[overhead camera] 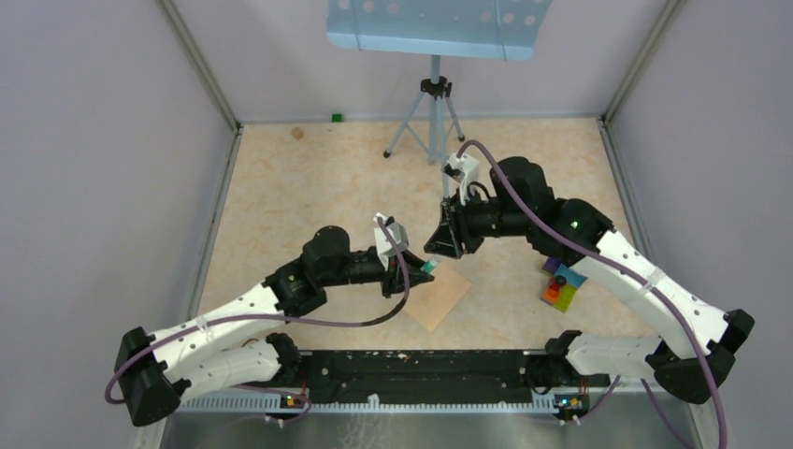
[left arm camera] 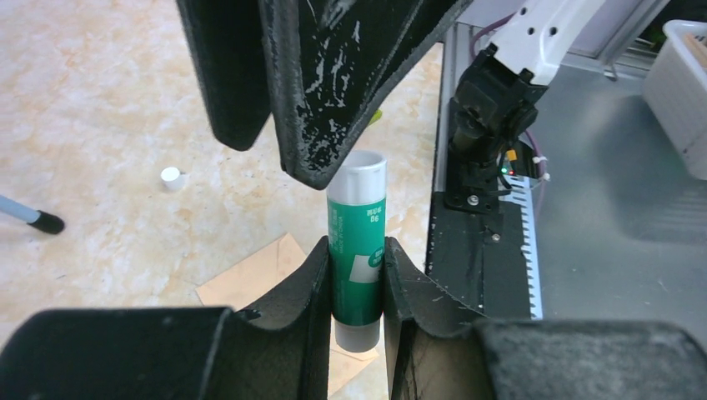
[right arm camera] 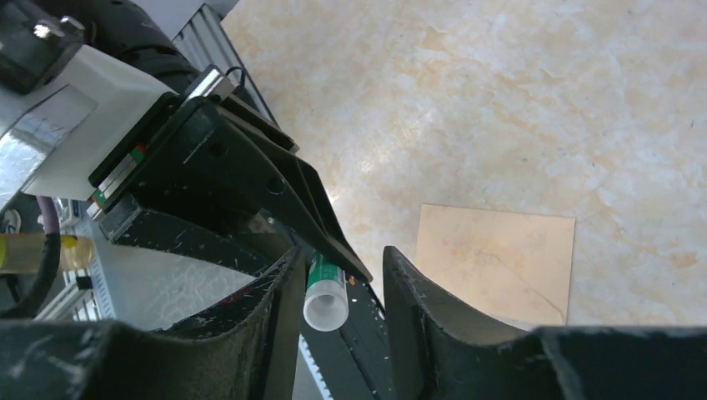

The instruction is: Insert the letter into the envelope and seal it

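The tan envelope lies flat on the table between the arms; it also shows in the left wrist view and the right wrist view, with its flap seams visible. The cream letter is not in view. My left gripper is shut on a green glue stick, held above the envelope's far part. My right gripper is open, its fingers either side of the stick's white open end, with a gap on the right side.
A small white cap lies on the table behind the envelope. A tripod stand stands at the back. A multicoloured block sits at the right. A white basket sits beyond the table's near rail.
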Motion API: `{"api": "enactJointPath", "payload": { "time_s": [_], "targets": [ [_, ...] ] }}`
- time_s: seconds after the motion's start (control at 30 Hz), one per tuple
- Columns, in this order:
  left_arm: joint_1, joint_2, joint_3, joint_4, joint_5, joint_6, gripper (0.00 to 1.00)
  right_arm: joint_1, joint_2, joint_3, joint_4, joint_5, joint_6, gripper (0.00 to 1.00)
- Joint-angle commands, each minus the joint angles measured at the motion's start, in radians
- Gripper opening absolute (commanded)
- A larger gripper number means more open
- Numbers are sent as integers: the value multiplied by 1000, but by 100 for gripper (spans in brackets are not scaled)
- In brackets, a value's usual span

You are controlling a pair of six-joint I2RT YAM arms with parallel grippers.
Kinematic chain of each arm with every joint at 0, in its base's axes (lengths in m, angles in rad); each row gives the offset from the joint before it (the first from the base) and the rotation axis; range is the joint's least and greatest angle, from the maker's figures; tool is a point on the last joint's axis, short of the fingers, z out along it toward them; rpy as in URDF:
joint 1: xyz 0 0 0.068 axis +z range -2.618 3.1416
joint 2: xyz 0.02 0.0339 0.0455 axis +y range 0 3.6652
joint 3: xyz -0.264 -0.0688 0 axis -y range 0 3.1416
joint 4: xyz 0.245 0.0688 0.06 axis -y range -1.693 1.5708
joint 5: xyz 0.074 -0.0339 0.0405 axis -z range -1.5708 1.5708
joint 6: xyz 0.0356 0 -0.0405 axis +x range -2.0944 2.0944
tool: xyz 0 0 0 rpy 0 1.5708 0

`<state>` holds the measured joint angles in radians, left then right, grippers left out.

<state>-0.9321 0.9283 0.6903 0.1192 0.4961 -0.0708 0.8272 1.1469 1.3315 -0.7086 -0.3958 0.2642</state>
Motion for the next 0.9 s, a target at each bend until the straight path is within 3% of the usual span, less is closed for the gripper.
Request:
{"api": "enactJointPath", "payload": {
  "time_s": [0.0, 0.13, 0.47, 0.7, 0.87],
  "targets": [
    [-5, 3, 37, 53, -67, 32, 0, 4, 8, 38, -39, 97, 94, 40],
    [-5, 10, 40, 50, -118, 44, 0, 4, -1, 33, -55, 113, 107, 46],
    [-5, 22, 40, 62, -132, 38, 0, 19, 8, 25, -61, 98, 128, 48],
    [-5, 32, 42, 73, -125, 38, 0, 41, 27, 17, -54, 108, 137, 42],
    [-5, 30, 37, 80, -129, 35, 0, 42, 35, 20, -56, 105, 141, 32]
  ]
}}
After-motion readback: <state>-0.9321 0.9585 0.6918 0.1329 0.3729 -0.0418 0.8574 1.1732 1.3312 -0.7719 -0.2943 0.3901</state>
